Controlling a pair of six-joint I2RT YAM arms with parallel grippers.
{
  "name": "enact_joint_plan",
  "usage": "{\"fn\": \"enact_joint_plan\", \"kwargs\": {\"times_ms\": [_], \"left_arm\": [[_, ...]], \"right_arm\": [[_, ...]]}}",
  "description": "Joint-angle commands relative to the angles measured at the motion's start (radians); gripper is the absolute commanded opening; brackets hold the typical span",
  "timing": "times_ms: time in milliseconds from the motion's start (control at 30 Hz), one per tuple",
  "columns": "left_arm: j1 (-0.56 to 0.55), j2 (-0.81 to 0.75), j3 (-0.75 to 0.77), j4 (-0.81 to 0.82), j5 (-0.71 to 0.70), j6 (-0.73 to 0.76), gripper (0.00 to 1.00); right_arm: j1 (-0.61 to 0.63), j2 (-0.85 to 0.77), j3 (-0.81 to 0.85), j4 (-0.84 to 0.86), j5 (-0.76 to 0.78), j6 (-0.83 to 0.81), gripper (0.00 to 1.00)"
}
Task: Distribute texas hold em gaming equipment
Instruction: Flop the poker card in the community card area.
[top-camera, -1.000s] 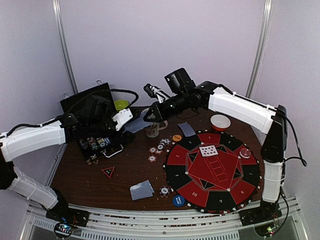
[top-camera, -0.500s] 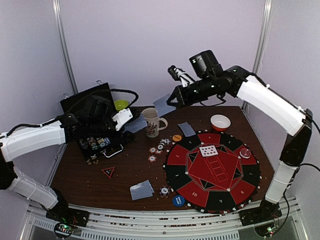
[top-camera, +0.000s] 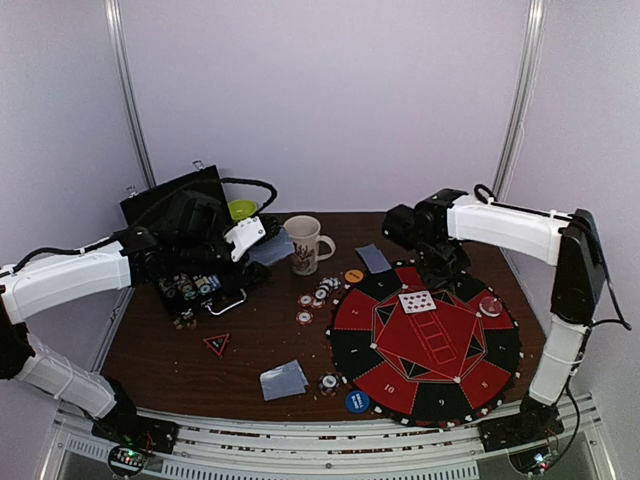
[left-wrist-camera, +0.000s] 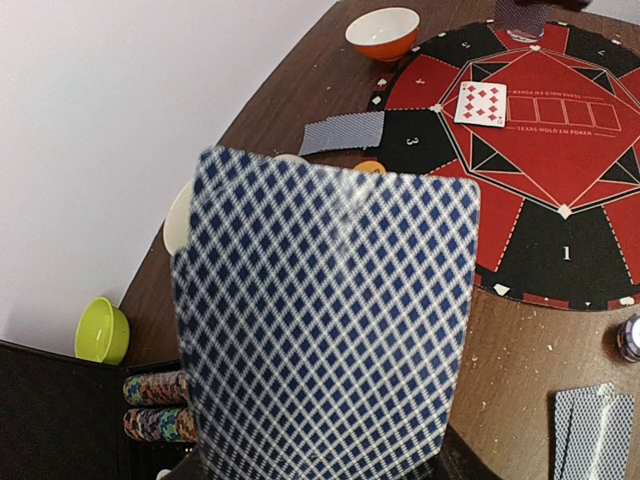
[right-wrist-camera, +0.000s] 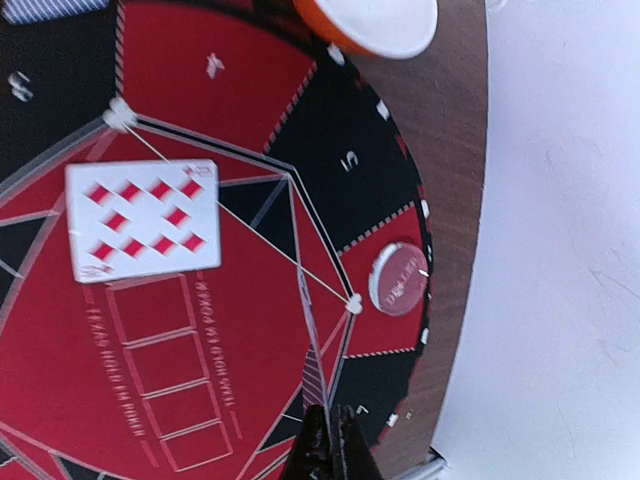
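You've got one white patterned mug (top-camera: 305, 243), one orange-rimmed bowl (left-wrist-camera: 383, 30), one lime-green bowl (left-wrist-camera: 101, 330), one round orange disc (top-camera: 353, 275), one round blue disc (top-camera: 357, 401), one round clear disc (top-camera: 491, 306).

The tabletop (top-camera: 260, 335) looks like dark matt wood, the round red-and-black mat (top-camera: 440, 350) on it smooth and matt, the blue-checked card (left-wrist-camera: 325, 320) smooth paper with a faint sheen, the orange bowl (left-wrist-camera: 375, 45) beside the mat glossy.

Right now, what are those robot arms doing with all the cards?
They're setting up a poker game. The left gripper holds a blue-patterned card upright beside the mug. The right gripper is shut over the round red-and-black mat, apparently pinching a second card edge-on. One diamonds card lies face up on the mat.
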Motion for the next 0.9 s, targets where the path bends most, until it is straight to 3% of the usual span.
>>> {"fn": "enact_joint_plan", "kwargs": {"times_ms": [0,167,433,867], "left_arm": [[-0.004,-0.020,-0.001,0.053,0.002,0.006,0.52],[-0.003,-0.025,-0.005,0.053,-0.005,0.008,0.52],[-0.003,-0.020,-0.004,0.053,-0.004,0.008,0.52],[-0.003,-0.019,-0.005,0.053,-0.005,0.007,0.52]], "right_arm": [[0.015,0.054,-0.054,-0.095,0.173,0.083,0.00],[0.065,0.212,-0.088,-0.053,0.130,0.065,0.00],[0.122,0.375,-0.046,0.080,-0.120,0.018,0.00],[0.109,0.459,0.059,0.110,-0.151,-0.012,0.00]]}}
